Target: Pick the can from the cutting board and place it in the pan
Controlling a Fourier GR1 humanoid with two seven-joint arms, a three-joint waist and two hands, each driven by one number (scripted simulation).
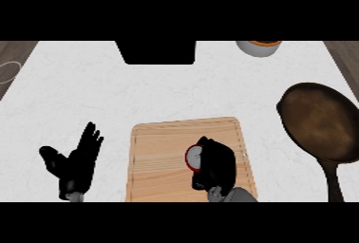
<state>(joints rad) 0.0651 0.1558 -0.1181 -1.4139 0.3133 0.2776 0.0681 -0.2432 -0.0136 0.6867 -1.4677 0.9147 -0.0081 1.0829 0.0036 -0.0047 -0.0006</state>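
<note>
A red can with a pale lid [193, 157] lies on the light wooden cutting board [165, 147] in the lower middle of the head view. My right hand [218, 166] is over the board's right part, its fingers curled round the can and hiding most of it. A dark brown pan [319, 121] sits to the right of the board, its long handle [335, 182] running toward the lower edge. My left hand [76, 159] stays open at the lower left, fingers up, apart from the board.
A black rectangular object [155, 52] sits at the counter's far edge. A white cup with an orange top [258, 47] stands at the back right. Bare white counter lies between the board and the pan. Dark wood borders show at both far corners.
</note>
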